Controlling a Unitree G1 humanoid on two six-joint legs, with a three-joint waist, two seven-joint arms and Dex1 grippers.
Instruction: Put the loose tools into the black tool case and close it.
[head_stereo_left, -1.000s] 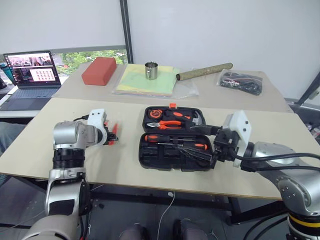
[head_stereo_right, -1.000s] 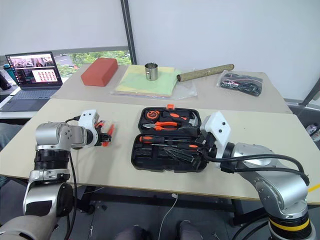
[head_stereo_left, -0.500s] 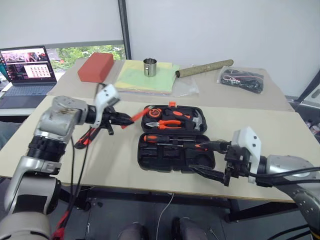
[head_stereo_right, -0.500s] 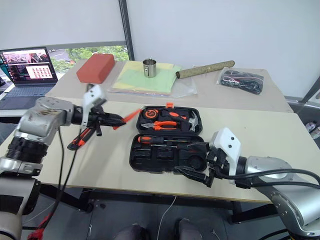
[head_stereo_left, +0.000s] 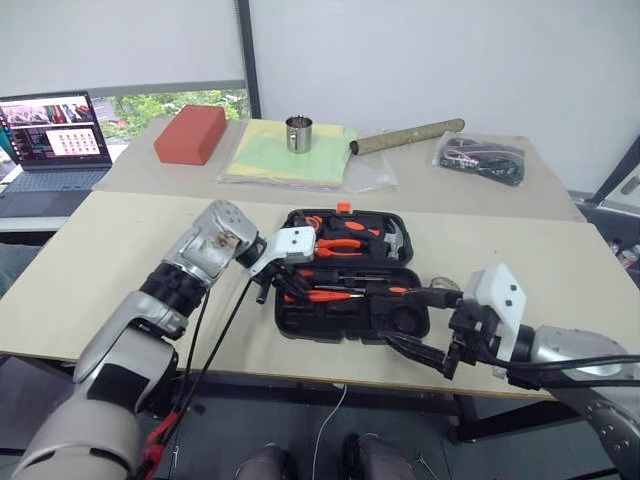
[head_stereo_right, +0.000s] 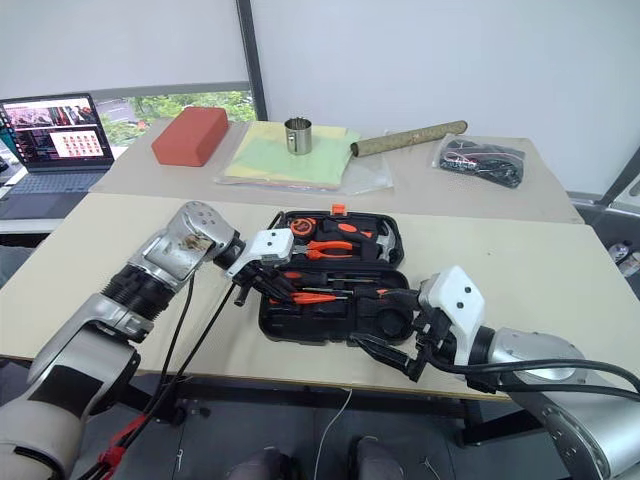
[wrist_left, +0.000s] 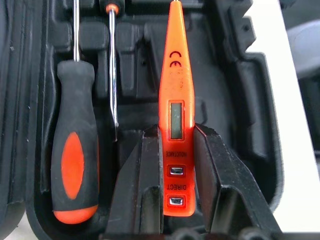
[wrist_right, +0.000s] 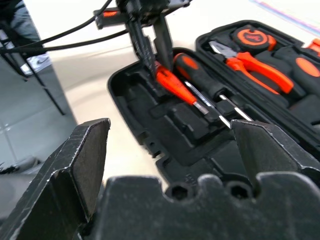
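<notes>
The black tool case (head_stereo_left: 340, 326) lies open in the middle of the near table. My left gripper (head_stereo_left: 288, 288) hangs over the case's near half, shut on the slim orange tester screwdriver (wrist_left: 176, 100), which points along the moulded recesses. Beside it an orange-and-black-handled screwdriver (wrist_left: 75, 165) lies in its recess, and a second handle (head_stereo_left: 401, 291) shows further right. The tester (wrist_right: 172, 85) and the left gripper's fingers (wrist_right: 145, 47) also show from the right wrist. My right gripper (head_stereo_left: 417, 322) stands open and empty at the case's front right corner.
Pliers (head_stereo_left: 340, 244), a hammer and a round tape measure fill the lid half. On the far table are a red block (head_stereo_left: 190, 133), a metal cup (head_stereo_left: 299, 133), yellow sheets, a long tube (head_stereo_left: 408, 137) and a bagged black bundle (head_stereo_left: 483, 158); a laptop stands left of the tables. Cables hang from my left arm.
My left gripper swung right from the table's left side to over the case, rolling its wrist, with the orange tester in it. The right gripper drew back toward the front edge, then kept still.
</notes>
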